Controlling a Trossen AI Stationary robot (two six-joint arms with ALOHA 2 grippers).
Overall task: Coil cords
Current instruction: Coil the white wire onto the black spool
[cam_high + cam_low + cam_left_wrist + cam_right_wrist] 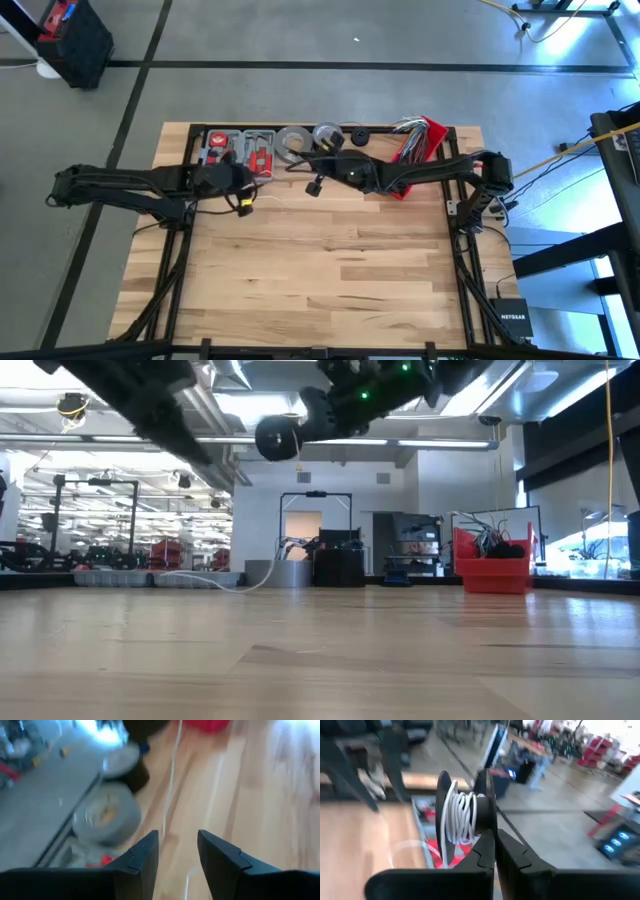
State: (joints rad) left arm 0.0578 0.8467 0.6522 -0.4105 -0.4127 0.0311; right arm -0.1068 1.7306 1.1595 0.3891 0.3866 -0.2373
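The near part of the pale wooden counter (330, 280) lay bare. Toward the far side, the left gripper (177, 855) hovered well above the boards with its fingers spread and nothing between them, the loose run of the thin white cord (172, 780) trailing away ahead of it. The right gripper (494, 847), at the far middle and lifted off the counter, had its fingers pressed together on the rim of a small round black spool (482, 812) with several turns of the white cord already wound on it.

The step in hand looked like feeding the next turn. Judged from this, the left fingers should close on the slack near the spool, keep light tension, and lay each loop beside the last, while the right held the spool steady.

At the far edge, a grey tray (235, 148) held red and black tools, beside two grey tape rolls (295, 142); further right, a red plastic bin (495, 572) held a tangle of wires.
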